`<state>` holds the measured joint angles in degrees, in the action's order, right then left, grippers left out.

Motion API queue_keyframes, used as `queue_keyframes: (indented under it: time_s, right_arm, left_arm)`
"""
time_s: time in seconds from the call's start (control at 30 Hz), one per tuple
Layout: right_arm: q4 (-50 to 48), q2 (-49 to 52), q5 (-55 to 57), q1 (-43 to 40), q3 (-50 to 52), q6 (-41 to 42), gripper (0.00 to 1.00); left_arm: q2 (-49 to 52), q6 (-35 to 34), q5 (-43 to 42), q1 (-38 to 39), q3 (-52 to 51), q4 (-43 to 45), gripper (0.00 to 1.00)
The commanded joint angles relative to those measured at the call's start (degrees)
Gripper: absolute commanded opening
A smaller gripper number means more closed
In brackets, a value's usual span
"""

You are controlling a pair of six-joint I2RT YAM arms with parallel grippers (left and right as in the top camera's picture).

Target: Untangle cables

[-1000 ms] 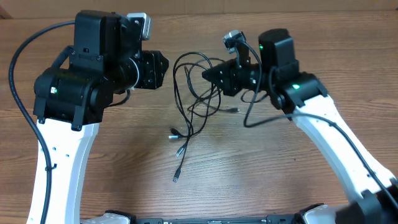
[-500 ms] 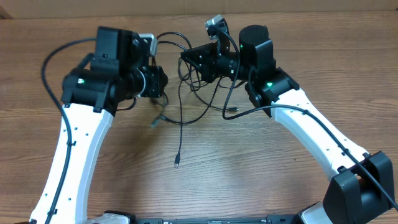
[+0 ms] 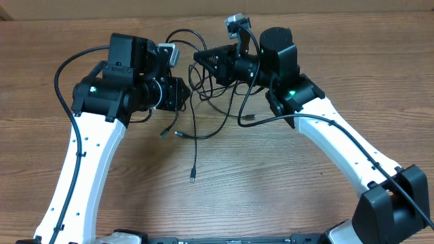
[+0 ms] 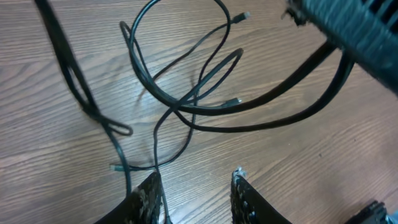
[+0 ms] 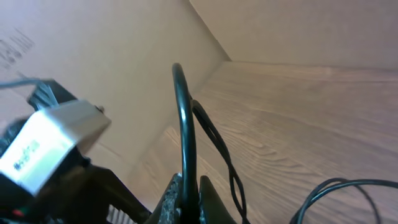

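Firstly, a free plug [image 3: 193,177] lies nearest on the worktop [image 3: 285,183]. Its cord runs back into the cables [image 4: 181,109], which cross in loose loops between the arms. Left end effector [image 4: 196,182]: fingers apart, gap empty, one strand just beside a fingertip. Beyond it, right end effector [image 5: 188,186]: clamped on a raised strand. Risk: drawing apart with the crossings unresolved would cinch the loops, or snag that strand on the open finger.

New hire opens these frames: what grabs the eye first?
A tangle of thin black cables sprawls across the far middle of the brown wooden table, between the two arms. The right claw is shut on one strand, holding it upright; the left claw hangs open above the loops.
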<state>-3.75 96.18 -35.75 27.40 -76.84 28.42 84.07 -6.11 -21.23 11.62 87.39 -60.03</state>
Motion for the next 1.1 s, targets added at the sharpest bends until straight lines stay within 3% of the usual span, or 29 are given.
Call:
queue_keyframes:
  time_s: [0.0,0.13,0.27,0.57,0.6,0.63,0.67,0.8,1.07]
  right_arm:
    - [-1.2,0.2,-0.5,-0.13,-0.52,8.85,0.04]
    - [-2.78,0.2,-1.38,-0.09,-0.52,14.32,0.04]
    - [-3.54,0.2,-1.4,-0.09,-0.52,21.11,0.04]
    - [-3.89,0.2,-3.17,-0.09,-0.52,22.56,0.05]
    - [-3.89,0.2,-3.17,-0.09,-0.52,22.58,0.25]
    - [-3.89,0.2,-3.1,-0.09,-0.52,22.53,0.68]
    - [-3.82,0.2,-3.13,-0.09,-0.52,22.08,1.0]
    - [-0.9,0.2,-3.1,-0.15,-0.52,14.62,1.0]
    - [21.97,0.24,4.31,-2.08,-0.52,-16.92,1.0]
  left_arm:
    - [-0.17,3.34,-1.79,0.02,-1.11,0.33,0.36]
    - [-0.17,6.01,-4.2,0.02,-1.11,1.62,0.37]
    - [-0.17,13.42,-13.05,0.07,-1.11,3.85,0.39]
    - [-0.15,16.39,-15.47,0.09,-1.16,3.96,0.4]
    - [-0.17,16.39,-15.47,0.09,-1.16,3.87,0.41]
    - [-0.15,16.39,-15.5,0.09,-1.16,3.63,0.41]
    - [-0.15,16.39,-15.52,0.09,-1.16,3.43,0.41]
    - [-0.17,16.39,-15.47,0.07,-1.16,2.56,0.41]
    - [-0.2,16.39,-15.89,-0.09,-1.16,-0.37,0.42]
